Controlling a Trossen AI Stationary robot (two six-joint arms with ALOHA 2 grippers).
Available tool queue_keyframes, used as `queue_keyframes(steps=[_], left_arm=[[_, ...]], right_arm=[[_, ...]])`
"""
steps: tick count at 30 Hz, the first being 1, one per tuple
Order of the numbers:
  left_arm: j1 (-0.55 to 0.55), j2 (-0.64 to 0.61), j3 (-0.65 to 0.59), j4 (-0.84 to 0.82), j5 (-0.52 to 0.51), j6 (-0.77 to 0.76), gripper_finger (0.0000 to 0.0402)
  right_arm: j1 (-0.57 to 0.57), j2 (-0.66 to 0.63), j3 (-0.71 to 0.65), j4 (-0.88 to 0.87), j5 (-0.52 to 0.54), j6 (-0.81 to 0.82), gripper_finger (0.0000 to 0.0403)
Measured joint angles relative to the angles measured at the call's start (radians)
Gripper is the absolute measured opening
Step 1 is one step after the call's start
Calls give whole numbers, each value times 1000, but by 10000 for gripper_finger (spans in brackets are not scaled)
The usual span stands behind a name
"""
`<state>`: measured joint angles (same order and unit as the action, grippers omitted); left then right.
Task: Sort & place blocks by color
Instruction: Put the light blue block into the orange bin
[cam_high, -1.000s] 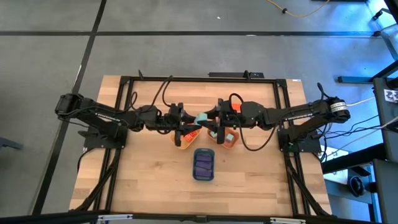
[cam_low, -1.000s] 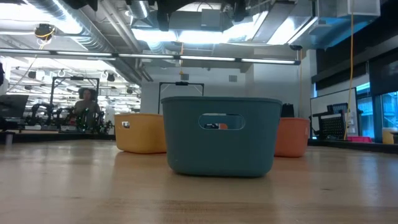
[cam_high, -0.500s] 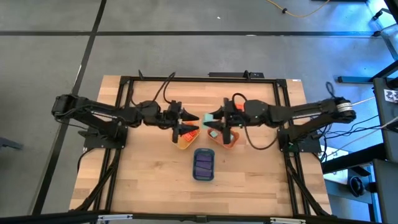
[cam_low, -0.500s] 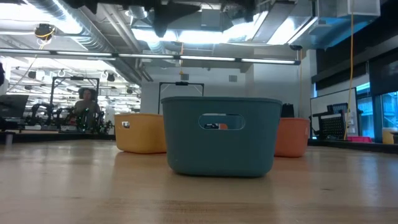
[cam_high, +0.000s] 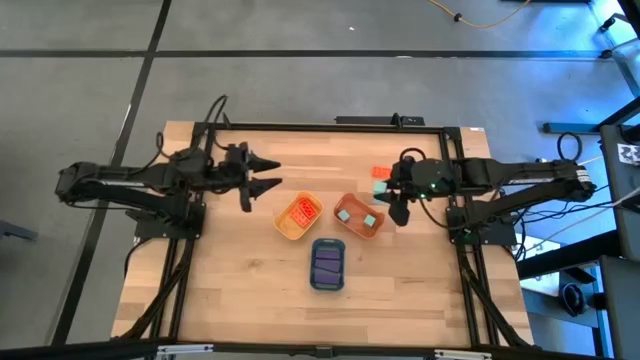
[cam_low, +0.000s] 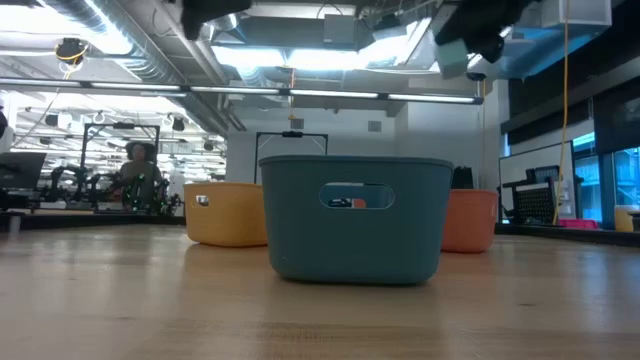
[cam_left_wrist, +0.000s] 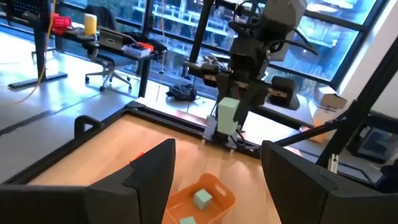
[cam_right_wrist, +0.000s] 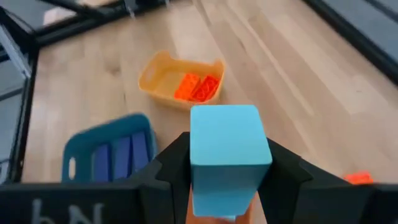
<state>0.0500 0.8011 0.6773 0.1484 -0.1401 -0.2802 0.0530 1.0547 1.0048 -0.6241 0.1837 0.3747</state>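
While my right gripper hangs just beside the orange tray, its jaws are squeezed on a teal block and hold it up in the air. My left gripper floats well away from that tray with its fingers spread wide and nothing in them. I see two teal blocks inside the orange tray, red blocks in the yellow tray beside it, purple blocks in the blue tray near it, and one red block on the table close by.

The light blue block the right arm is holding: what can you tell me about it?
The teal block is a smooth, plain, boxy brick, plastic by the look of it. The right gripper clamps it upright between its dark fingers, in the air above the table. In the left wrist view it hangs above the orange tray.
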Motion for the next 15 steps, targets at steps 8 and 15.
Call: queue_keyframes(steps=[8, 15], left_arm=[[-28, -105, -105, 63, -13, -85, 227], [-32, -108, -106, 95, -2, -78, 227]], right_arm=[[12, -55, -84, 45, 7, 93, 136], [-71, 65, -15, 31, -81, 119, 136]])
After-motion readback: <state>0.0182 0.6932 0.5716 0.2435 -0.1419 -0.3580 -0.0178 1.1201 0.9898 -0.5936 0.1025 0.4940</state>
